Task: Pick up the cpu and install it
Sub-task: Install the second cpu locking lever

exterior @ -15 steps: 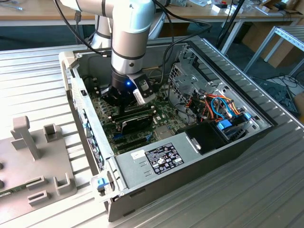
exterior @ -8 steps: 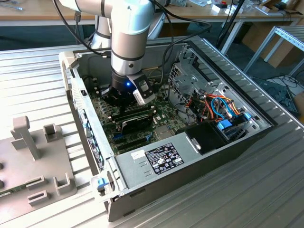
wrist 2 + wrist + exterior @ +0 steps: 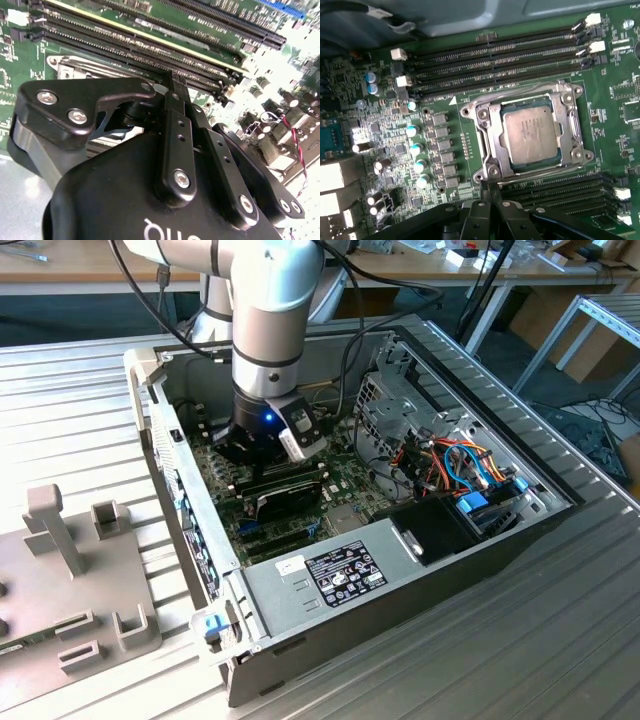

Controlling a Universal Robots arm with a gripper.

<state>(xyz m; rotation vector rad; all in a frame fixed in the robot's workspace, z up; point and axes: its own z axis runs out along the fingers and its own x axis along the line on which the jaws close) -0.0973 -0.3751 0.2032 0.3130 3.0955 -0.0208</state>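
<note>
Hanging low inside the opened computer case (image 3: pixel 420 540), which lies on its side on the ribbed bench (image 3: pixel 560 640), the arm holds the tool (image 3: pixel 490 192) just above the green motherboard (image 3: pixel 445 75). In the first wrist view the cpu (image 3: pixel 530 135) already lies flat inside the socket frame (image 3: pixel 485 150), silver top up, edges square to the frame, so by my reading it has been seated. The tool's fingertips (image 3: pixel 176 82) are pressed together with nothing between them, beside the socket's edge toward the memory slots (image 3: pixel 495 55). That closed, empty stance suggests the chip was let go. The frame seems closed around the chip, likely to hold it in place
</note>
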